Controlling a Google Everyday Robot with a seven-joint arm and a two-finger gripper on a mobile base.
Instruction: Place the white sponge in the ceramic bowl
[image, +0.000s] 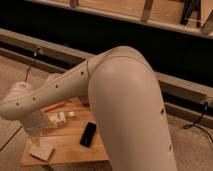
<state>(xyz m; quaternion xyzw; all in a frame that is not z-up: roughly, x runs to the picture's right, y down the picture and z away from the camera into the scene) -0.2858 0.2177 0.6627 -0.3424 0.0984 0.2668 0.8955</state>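
Observation:
The white sponge (41, 152) is a flat off-white block lying at the front left corner of the small wooden table (70, 147). My gripper (35, 138) hangs at the end of the pale arm, just above and slightly behind the sponge. It is open with nothing in it. The arm's thick forearm sweeps across the table from the right. The ceramic bowl is hidden behind it.
A clear white-labelled bottle (54, 120) lies on its side beside the gripper. An orange item (53, 106) lies behind the bottle, and a black phone (89, 134) lies mid-table. A dark wall ledge runs behind, and cables trail on the floor to the left and right.

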